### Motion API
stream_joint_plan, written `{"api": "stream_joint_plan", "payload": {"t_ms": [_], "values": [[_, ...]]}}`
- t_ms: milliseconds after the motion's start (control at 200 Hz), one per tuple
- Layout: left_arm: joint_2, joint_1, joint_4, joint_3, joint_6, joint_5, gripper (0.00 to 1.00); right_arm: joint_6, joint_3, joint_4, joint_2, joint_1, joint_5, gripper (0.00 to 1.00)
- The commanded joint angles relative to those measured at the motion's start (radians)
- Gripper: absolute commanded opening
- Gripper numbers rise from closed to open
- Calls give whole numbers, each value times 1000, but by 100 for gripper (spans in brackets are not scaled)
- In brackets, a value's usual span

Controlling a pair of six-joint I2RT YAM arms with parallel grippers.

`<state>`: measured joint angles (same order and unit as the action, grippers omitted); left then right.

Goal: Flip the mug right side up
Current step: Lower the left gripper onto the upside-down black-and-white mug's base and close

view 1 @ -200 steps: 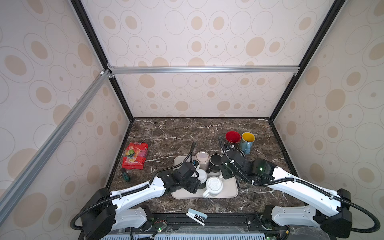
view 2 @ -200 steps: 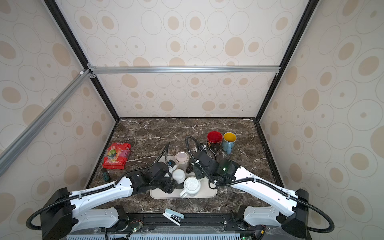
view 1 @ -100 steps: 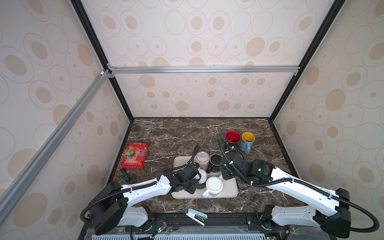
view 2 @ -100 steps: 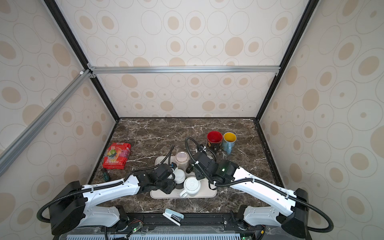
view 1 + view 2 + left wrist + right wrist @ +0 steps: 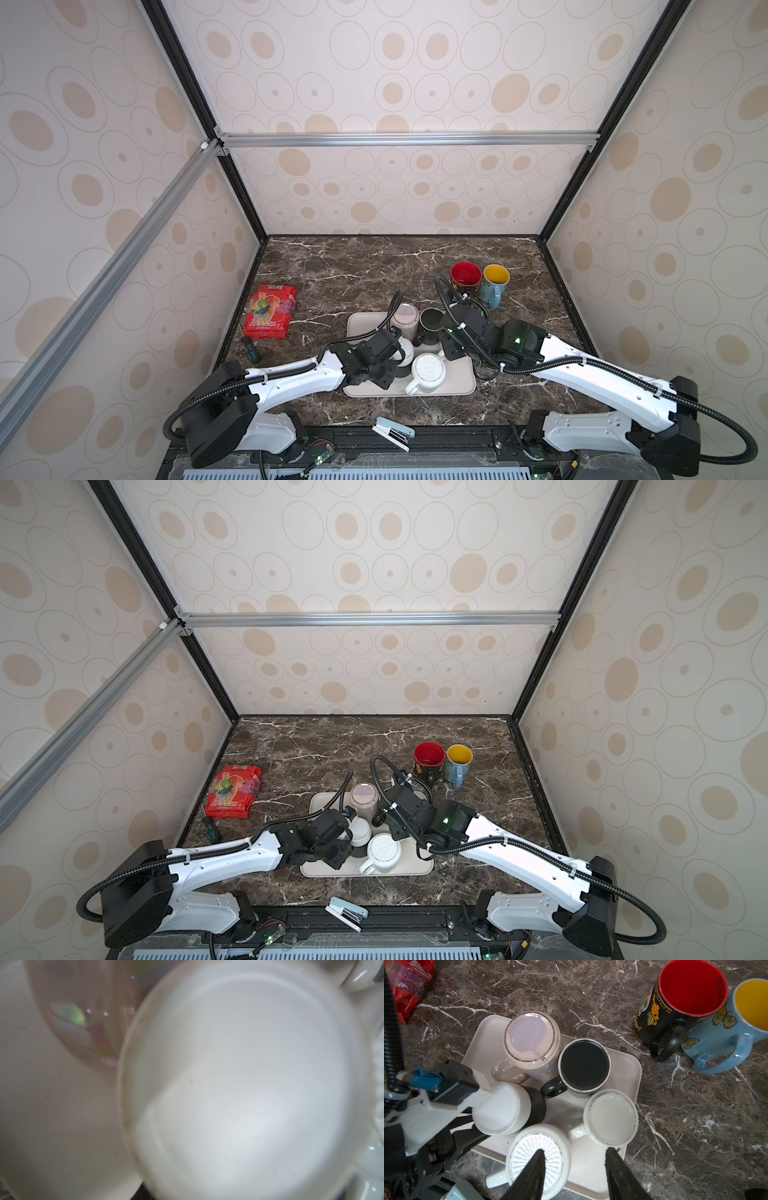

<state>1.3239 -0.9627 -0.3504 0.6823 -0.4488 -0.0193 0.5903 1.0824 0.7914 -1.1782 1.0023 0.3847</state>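
On the beige tray several mugs stand upside down. One of them, the white mug with a black lower part, has my left gripper pressed up against it. Its pale base fills the left wrist view and hides the jaws, so a grip does not show. My right gripper hangs open above the tray's near corner. One of its fingertips is over a white mug with a ribbed base.
Also upside down on the tray are a pink mug, a black mug and a plain white mug. A red-lined mug and a blue mug stand upright behind. A red snack bag and a screwdriver lie left.
My left arm has dropped lower and pushed in closer to the white-and-black mug. The right arm has barely moved.
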Motion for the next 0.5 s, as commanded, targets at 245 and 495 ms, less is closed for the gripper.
{"api": "stream_joint_plan", "payload": {"t_ms": [245, 495], "values": [[6, -25, 14, 42, -9, 30, 28, 40, -42, -8, 33, 4, -9, 47], [15, -34, 0, 51, -8, 75, 23, 40, -42, -6, 39, 4, -8, 46]]}}
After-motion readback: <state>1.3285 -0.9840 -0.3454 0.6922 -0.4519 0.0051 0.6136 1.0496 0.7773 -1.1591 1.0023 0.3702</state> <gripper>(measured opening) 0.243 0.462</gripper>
